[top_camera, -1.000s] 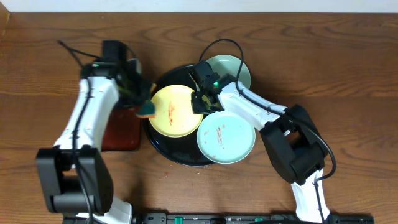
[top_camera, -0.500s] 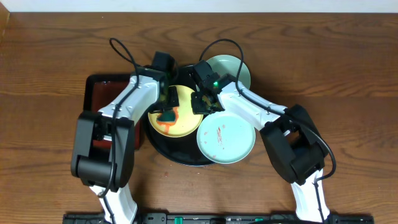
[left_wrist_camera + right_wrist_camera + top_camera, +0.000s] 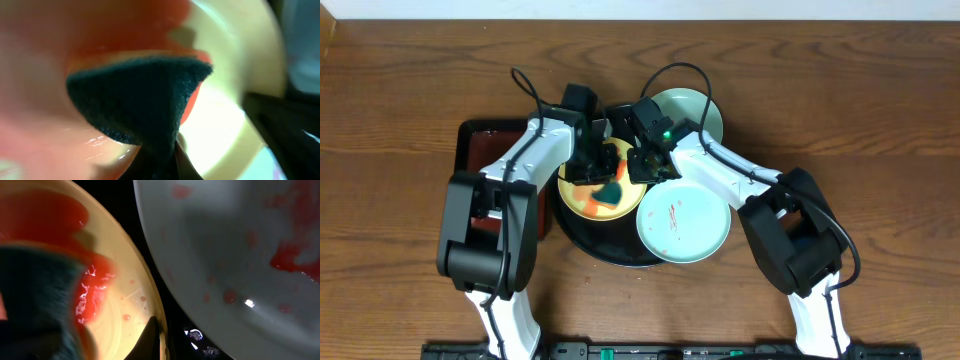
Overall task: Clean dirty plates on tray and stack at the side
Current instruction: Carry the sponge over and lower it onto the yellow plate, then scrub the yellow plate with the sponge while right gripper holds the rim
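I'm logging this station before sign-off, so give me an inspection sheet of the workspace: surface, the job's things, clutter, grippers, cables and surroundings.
Surface: brown wooden table.
Job's things: black tray holds the yellow plate, smeared orange-red, and the front mint plate, which has red smears and overhangs the tray's rim. The back mint plate sits behind the right arm.
Clutter: reddish rectangular tray, partly under the left arm.
Grippers: left gripper, fingers shut on a dark green sponge pressed to the yellow plate. Right gripper, fingers shut, apparently on that plate's rim.
Cables: left cable and right cable, black loops above the wrists.
Surroundings: pale wall beyond the far edge.
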`<state>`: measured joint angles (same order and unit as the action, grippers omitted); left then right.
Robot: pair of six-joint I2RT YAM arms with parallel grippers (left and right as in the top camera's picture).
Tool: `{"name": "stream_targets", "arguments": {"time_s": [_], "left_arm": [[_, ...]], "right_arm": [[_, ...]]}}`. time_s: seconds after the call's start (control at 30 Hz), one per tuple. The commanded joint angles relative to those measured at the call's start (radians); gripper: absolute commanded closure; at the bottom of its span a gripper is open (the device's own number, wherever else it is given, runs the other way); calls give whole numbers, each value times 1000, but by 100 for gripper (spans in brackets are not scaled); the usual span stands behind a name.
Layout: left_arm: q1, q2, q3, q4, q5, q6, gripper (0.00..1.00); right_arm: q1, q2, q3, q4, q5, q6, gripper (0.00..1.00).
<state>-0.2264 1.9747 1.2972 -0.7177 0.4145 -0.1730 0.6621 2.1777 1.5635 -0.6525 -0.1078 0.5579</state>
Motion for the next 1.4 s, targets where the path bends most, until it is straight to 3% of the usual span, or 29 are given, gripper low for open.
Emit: {"name": "stream_targets", "arguments": {"time_s": [0.0, 0.1, 0.37, 0.5, 0.67, 0.77, 1.13, 1.37], "left_arm": [[-26, 44, -34, 16, 188, 58, 93], [-26, 44, -34, 61, 31, -14, 93], [-26, 40, -14, 80, -624, -265, 93], [-26, 32, -3, 42, -760, -315, 93], [-28, 30, -3, -49, -746, -315, 93], [-28, 30, -3, -102, -664, -296, 93], [-27, 30, -3, -180, 36, 79, 93], [-27, 30, -3, -68, 71, 87, 93]], "right_arm": [[18, 50, -8, -13, -32, -16, 96], [19, 50, -8, -13, -32, -16, 96], [19, 50, -8, -13, -31, -16, 96], [19, 50, -8, -12, -31, -16, 96], [19, 50, -8, -12, -31, -16, 96], [19, 50, -8, -12, -31, -16, 96], [19, 50, -8, -13, -31, -16, 96], [19, 50, -8, -13, -31, -16, 96]]}}
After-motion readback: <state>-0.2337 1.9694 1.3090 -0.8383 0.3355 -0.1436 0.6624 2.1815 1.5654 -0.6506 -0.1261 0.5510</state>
